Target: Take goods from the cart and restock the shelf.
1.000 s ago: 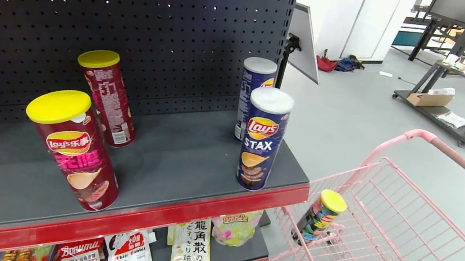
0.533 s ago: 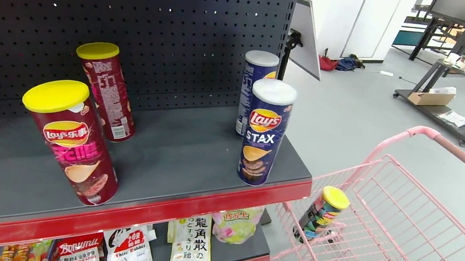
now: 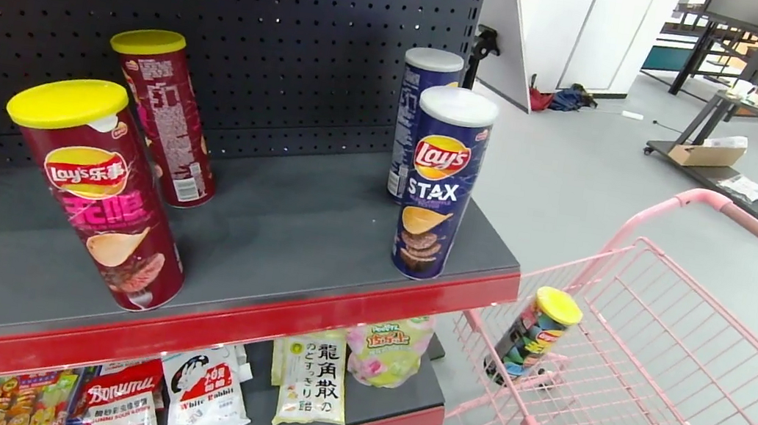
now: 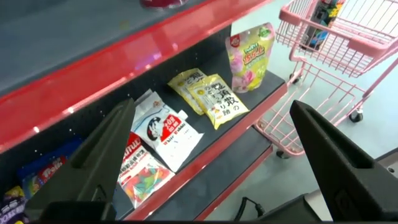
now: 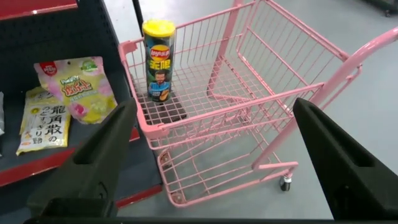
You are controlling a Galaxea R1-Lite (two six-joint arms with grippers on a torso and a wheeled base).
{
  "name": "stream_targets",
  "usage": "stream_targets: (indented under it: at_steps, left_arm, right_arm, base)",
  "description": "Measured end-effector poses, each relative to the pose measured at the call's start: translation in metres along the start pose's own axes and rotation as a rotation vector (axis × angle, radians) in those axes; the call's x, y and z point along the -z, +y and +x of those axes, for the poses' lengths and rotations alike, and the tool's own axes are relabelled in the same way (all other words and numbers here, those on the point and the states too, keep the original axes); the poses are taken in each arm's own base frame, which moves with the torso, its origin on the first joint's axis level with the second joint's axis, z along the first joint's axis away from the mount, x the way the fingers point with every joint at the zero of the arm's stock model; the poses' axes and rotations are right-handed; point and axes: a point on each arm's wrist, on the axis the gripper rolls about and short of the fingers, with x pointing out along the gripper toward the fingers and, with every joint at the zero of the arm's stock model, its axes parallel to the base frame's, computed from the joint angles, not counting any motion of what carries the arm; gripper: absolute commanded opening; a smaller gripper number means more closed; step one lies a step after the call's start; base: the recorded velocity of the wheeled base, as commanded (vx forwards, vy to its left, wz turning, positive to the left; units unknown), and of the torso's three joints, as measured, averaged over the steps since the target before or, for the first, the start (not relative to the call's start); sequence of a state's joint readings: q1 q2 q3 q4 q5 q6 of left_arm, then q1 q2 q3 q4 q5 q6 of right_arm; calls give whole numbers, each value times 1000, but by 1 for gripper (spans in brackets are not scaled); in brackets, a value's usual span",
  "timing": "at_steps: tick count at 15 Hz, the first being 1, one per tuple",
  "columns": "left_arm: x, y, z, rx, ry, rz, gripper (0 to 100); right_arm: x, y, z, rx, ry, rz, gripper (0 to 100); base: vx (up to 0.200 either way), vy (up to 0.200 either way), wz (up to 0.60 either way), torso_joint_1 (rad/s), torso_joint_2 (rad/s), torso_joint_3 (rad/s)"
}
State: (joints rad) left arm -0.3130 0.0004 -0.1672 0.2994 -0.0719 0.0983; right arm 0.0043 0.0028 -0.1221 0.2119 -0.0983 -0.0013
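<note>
- Head view: the whole scene has slid upward since a second ago, shelf, cans and cart alike, so the camera has dipped and nothing on the shelf has moved.
- The grey shelf board with the red front edge (image 3: 317, 233) carries two maroon cardboard chip cans with yellow lids (image 3: 96, 191) on its left half. Two dark blue chip cans with white lids (image 3: 442, 184) stand at its right end, and a bare stretch lies between the pairs.
- The tall dark chip can with a yellow lid (image 3: 534, 332) stands alone in the pink wire cart (image 3: 705, 214), in the basket corner nearest the shelf.
- The dip brings more of the lower shelf and its flat snack bags (image 3: 311, 381) into sight. I take it as the robot turning its attention down to the cart.
- Left wrist view: the left gripper (image 4: 211, 106) hangs low in front of the lower shelf with its fingers spread wide and nothing between them. The cart is off to one side.
- Right wrist view: the right gripper (image 5: 214, 102) is held back short of the cart's near rim, fingers wide apart and empty, well short of the can.
- For the task, that can is not yet picked up. The right arm looks better placed to fetch it.
</note>
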Motion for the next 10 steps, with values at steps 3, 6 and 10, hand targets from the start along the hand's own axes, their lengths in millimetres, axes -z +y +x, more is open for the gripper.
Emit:
stream_targets:
  at_steps: [3, 6, 10]
  left_arm:
    - [0, 0, 0, -2, 0, 0, 100]
    - [0, 0, 0, -2, 1, 0, 100]
    - [0, 0, 0, -3, 0, 0, 100]
  right_arm:
    - [0, 0, 0, 1, 0, 3, 100]
    - [0, 0, 0, 1, 0, 5, 100]
    - [0, 0, 0, -5, 0, 2, 100]
  base:
    - [0, 0, 0, -175, 474, 297]
    - [0, 0, 0, -185, 546, 355]
    - [0, 0, 0, -134, 430, 293]
